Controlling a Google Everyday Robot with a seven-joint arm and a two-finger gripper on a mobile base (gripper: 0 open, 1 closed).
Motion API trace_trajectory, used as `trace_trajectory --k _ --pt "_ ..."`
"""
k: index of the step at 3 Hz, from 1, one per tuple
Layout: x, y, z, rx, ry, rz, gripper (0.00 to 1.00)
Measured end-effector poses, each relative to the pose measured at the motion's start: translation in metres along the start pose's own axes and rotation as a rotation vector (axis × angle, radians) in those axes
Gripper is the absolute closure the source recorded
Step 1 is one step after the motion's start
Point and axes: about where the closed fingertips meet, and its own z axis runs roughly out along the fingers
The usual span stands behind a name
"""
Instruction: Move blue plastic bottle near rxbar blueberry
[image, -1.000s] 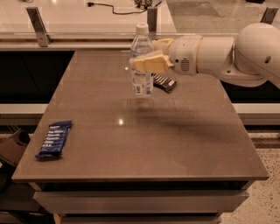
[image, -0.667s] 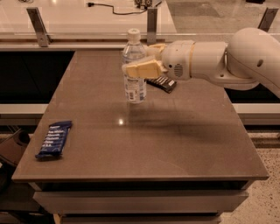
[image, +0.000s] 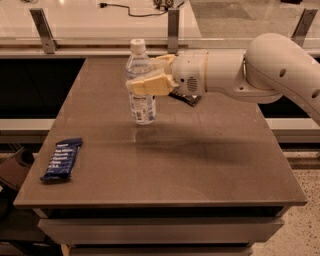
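The blue plastic bottle (image: 140, 85) is upright, clear with a white cap and a white-and-blue label, held over the middle of the table's far half. My gripper (image: 146, 80) is shut on it around its middle, with the arm reaching in from the right. The rxbar blueberry (image: 62, 159), a flat dark blue bar with white text, lies near the table's front left edge, well to the left of and nearer than the bottle.
A black wrapped bar (image: 186, 98) lies partly hidden behind my wrist at the back of the brown table (image: 215, 165). A counter with metal posts (image: 44, 30) runs behind the table. The table's left edge drops off beside the blue bar.
My gripper has carried the bottle to the left and a little toward the front of the table, closer to the blue bar. The blue bar has not moved.
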Motion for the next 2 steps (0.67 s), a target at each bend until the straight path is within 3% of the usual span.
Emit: trace_trajectory --k 2 --pt "0.006 0.028 0.019 -0.007 0.004 0.010 1.00"
